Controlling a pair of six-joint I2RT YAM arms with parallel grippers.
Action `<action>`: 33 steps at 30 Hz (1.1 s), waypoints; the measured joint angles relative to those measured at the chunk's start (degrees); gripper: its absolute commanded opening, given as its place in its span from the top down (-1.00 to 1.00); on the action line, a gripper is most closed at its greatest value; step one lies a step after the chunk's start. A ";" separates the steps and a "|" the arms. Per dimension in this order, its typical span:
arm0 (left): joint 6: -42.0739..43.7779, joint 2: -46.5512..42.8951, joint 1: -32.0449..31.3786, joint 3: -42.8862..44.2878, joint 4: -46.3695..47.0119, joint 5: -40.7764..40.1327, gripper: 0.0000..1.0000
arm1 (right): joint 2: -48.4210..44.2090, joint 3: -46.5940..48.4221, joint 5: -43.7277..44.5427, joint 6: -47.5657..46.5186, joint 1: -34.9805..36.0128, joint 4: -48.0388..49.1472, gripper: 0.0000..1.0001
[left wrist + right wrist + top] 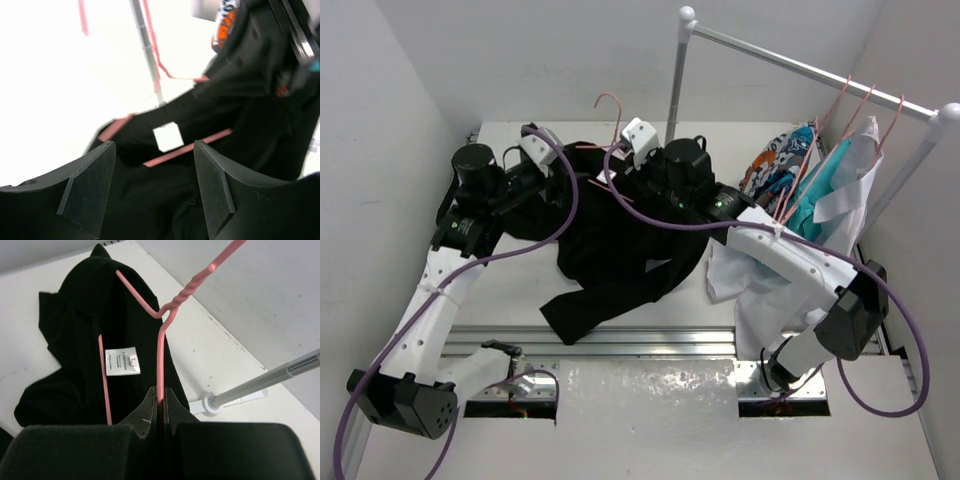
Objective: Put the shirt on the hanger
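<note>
The black shirt (620,250) lies crumpled on the table between the two arms, one sleeve trailing toward the near edge. Its neck end is partly threaded over the pink hanger (161,350), whose hook (611,103) rises behind it. My right gripper (161,401) is shut on the hanger's wire just below the twisted neck. The white label (122,361) shows between the hanger's two arms. My left gripper (155,175) is open over the shirt's collar area, with black cloth below and nothing pinched. The label (167,137) and a pink hanger bar (187,150) lie just ahead of it.
A metal clothes rail (800,65) crosses the back right. Its upright pole (675,90) stands on a foot (212,403) close to the hanger. Patterned (780,155), teal (820,195) and white (855,165) garments hang there. Walls close in left and right.
</note>
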 measured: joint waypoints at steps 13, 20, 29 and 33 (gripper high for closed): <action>11.02 5.07 -3.93 1.01 0.68 -7.21 -0.28 | -5.99 -6.69 -4.37 -1.90 2.91 5.03 1.00; 14.16 5.31 -4.20 0.94 -0.55 -8.44 0.43 | -6.73 -8.11 -10.16 -2.60 3.30 5.07 1.00; 19.56 3.98 -5.31 -3.80 -2.97 -6.12 1.00 | -7.34 -10.23 -14.45 -4.96 1.92 5.27 1.00; 19.32 3.13 -5.31 -4.66 -3.02 -6.10 1.00 | -7.34 -10.40 -15.58 -5.33 1.92 5.03 1.00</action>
